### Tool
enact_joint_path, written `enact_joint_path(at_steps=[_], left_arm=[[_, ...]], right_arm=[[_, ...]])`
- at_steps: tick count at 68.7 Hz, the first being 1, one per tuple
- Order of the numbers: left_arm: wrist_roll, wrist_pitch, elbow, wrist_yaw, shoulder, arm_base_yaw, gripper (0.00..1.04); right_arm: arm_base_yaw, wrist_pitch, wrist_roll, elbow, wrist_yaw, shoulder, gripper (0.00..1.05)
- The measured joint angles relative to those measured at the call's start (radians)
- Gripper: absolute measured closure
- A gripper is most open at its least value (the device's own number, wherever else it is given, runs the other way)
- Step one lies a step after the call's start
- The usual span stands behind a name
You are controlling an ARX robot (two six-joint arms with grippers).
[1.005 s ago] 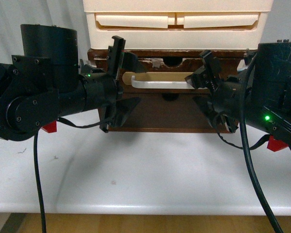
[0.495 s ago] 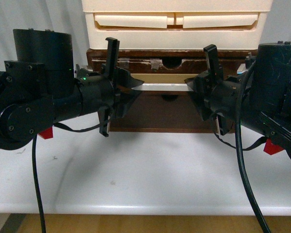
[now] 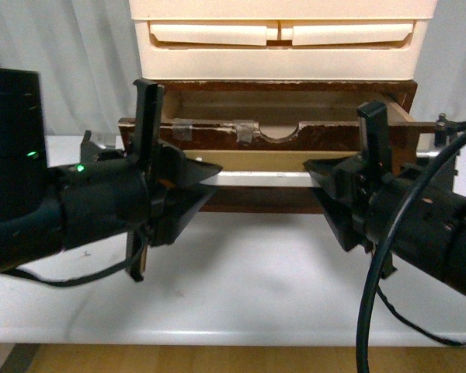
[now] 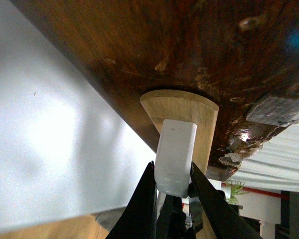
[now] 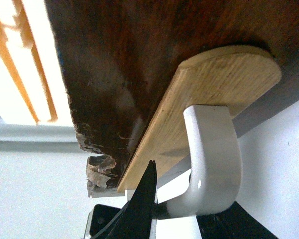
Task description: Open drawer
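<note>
The dark brown wooden drawer (image 3: 217,134) stands pulled out toward me, its pale wood inside showing behind the chipped, taped top edge with the half-round notch. Its white bar handle (image 3: 256,179) runs across the front on a tan plate (image 3: 248,160). My left gripper (image 3: 210,176) is shut on the handle's left end. My right gripper (image 3: 314,174) is shut on its right end. The left wrist view shows the black jaws pinching the white handle (image 4: 174,159) below the tan plate (image 4: 182,107). The right wrist view shows the handle's curved end (image 5: 212,159) between the jaws.
Cream plastic drawers (image 3: 283,35) stack on top of the wooden cabinet. The white table (image 3: 248,280) runs from the cabinet to its front edge near me. White curtains hang behind at both sides. My arms' black cables hang over the table front.
Both grippers have pulled back toward me with the handle, and the drawer has slid out from nearly shut to well open, showing its inside.
</note>
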Motion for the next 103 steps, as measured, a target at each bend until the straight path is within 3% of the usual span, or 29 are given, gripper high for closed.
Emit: enact_joint_path(at_steps=[9, 13, 26, 30, 32, 33, 35, 41, 48, 52, 54, 65, 72, 80, 87, 90, 95, 97, 103], left_arm=[[0.002, 0.018, -0.164, 0.005, -0.122, -0.021, 0.92], [0.005, 0.019, -0.225, 0.01, -0.174, -0.028, 0.9], [0.138, -0.118, -0.285, -0.023, -0.29, -0.019, 0.61], [0.261, -0.308, -0.264, -0.076, -0.389, 0.029, 0.46], [0.388, -0.446, -0.255, -0.175, -0.476, 0.064, 0.37], [0.447, -0.412, -0.267, -0.23, -0.497, 0.075, 0.37], [0.591, -0.179, -0.323, -0.361, -0.507, 0.084, 0.43], [0.974, 0.079, -0.463, -0.568, -0.565, 0.123, 0.63], [1.263, 0.105, -0.521, -0.554, -0.666, 0.152, 0.87], [1.336, 0.071, -0.544, -0.526, -0.74, 0.164, 1.01], [1.342, 0.059, -0.553, -0.522, -0.757, 0.17, 1.04], [1.388, -0.044, -0.605, -0.496, -0.897, 0.209, 1.03], [1.392, -0.107, -0.621, -0.468, -0.981, 0.228, 1.03], [1.391, -0.192, -0.64, -0.412, -1.079, 0.311, 1.03], [1.392, -0.269, -0.652, -0.397, -1.176, 0.304, 1.03], [1.392, -0.297, -0.655, -0.397, -1.206, 0.304, 1.03], [1.392, -0.356, -0.658, -0.397, -1.273, 0.304, 1.03], [1.392, -0.385, -0.658, -0.397, -1.306, 0.304, 1.03], [1.392, -0.436, -0.658, -0.397, -1.36, 0.304, 1.03]], right_arm=[[0.033, 0.054, 0.024, -0.184, -0.01, -0.106, 0.87], [0.039, 0.051, -0.01, -0.238, -0.013, -0.14, 0.8], [0.027, -0.074, -0.178, -0.356, 0.064, -0.257, 0.51], [0.027, -0.065, -0.212, -0.364, 0.071, -0.279, 0.36], [0.029, -0.05, -0.241, -0.364, 0.092, -0.278, 0.3], [0.042, 0.006, -0.288, -0.371, 0.148, -0.253, 0.32], [0.054, 0.092, -0.444, -0.39, 0.315, -0.183, 0.41], [0.031, 0.081, -0.79, -0.485, 0.505, -0.206, 0.59], [-0.061, 0.093, -1.123, -0.565, 0.512, -0.362, 0.83], [-0.09, 0.098, -1.216, -0.595, 0.467, -0.468, 0.97], [-0.103, 0.098, -1.236, -0.606, 0.455, -0.505, 1.03], [-0.164, 0.068, -1.283, -0.637, 0.397, -0.729, 1.03], [-0.197, -0.054, -1.294, -0.639, 0.368, -0.864, 1.03], [-0.229, -0.204, -1.297, -0.639, 0.337, -1.037, 1.03], [-0.248, -0.332, -1.297, -0.639, 0.311, -1.167, 1.03], [-0.295, -0.387, -1.297, -0.639, 0.251, -1.227, 1.03], [-0.353, -0.468, -1.297, -0.639, 0.233, -1.312, 1.03], [-0.351, -0.568, -1.297, -0.636, 0.221, -1.386, 1.03], [-0.346, -0.663, -1.297, -0.636, 0.216, -1.486, 1.03]])
